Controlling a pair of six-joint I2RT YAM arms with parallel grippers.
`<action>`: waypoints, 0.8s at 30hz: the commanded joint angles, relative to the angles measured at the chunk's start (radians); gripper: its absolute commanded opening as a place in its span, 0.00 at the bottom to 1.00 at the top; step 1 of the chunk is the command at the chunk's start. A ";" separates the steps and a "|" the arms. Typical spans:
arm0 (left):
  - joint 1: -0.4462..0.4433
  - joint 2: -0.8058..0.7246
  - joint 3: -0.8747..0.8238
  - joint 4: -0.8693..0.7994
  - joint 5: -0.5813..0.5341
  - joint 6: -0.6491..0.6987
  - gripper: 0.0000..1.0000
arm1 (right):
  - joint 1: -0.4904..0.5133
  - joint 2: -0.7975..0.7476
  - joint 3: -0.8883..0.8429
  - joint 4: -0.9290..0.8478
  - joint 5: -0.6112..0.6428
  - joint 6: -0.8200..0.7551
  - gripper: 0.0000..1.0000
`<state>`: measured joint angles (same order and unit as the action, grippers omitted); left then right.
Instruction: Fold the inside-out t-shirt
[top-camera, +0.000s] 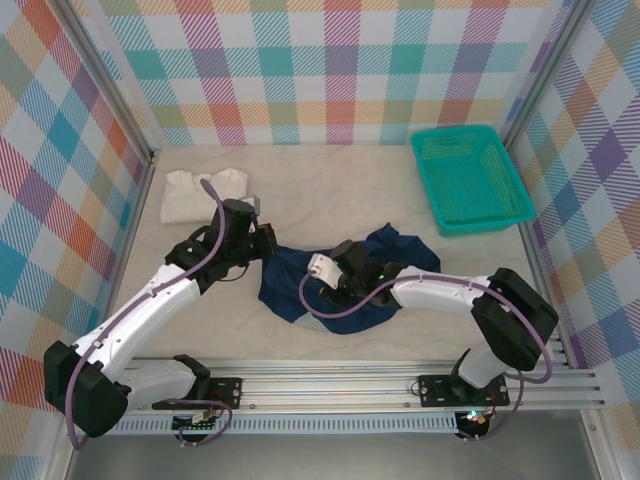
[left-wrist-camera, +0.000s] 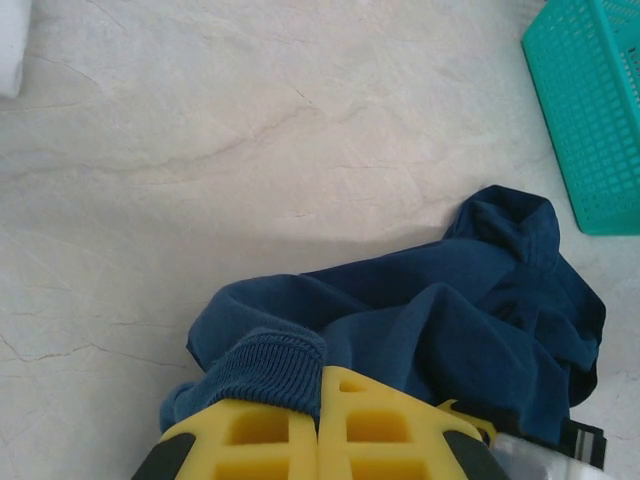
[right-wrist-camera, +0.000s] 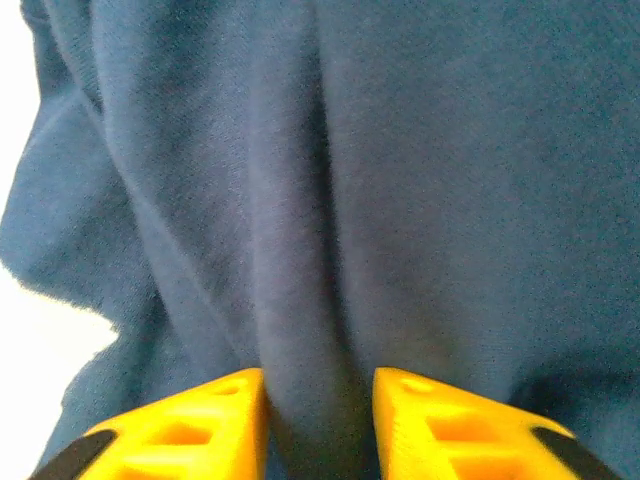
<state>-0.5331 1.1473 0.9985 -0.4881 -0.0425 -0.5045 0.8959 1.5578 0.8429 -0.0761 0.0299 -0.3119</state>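
Top external view: your inside-out t-shirt (top-camera: 400, 252) lies crumpled mid-tabletop (top-camera: 340, 190), pale and marbled, between plaid walls (top-camera: 300, 70). Your left hand (left-wrist-camera: 320, 390) is clamped on its ribbed edge. Your right hand (right-wrist-camera: 318, 378) straddles a fold, grip unclear.

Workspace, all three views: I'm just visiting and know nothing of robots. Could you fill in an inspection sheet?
Surface: pale marbled table top, no spills seen.
Job's things: dark navy blue cloth t-shirt, crumpled in a heap before the arms, not yet folded.
Clutter: white folded shirt far left; teal plastic mesh basket far right, nothing seen inside.
Tools: left tool shut on a ribbed edge of the t-shirt; right tool astride a ridge of it, clamped or not I cannot tell.
Cables: purple cable looping along each arm, no snag seen.
Surroundings: colourful checked walls; metal rail bearing the arm bases.
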 joint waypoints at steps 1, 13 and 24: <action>0.020 -0.019 -0.003 0.021 -0.003 0.017 0.00 | -0.023 -0.015 0.038 0.056 -0.020 0.000 0.15; 0.032 0.123 -0.055 0.112 -0.263 0.104 0.11 | -0.242 -0.107 0.151 -0.024 -0.567 0.379 0.00; -0.039 -0.116 -0.310 0.372 0.099 0.137 0.65 | -0.369 0.050 0.321 -0.036 -0.739 0.711 0.00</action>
<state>-0.5373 1.0687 0.7540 -0.2691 -0.1062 -0.3923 0.5331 1.5940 1.1210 -0.0986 -0.6239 0.3065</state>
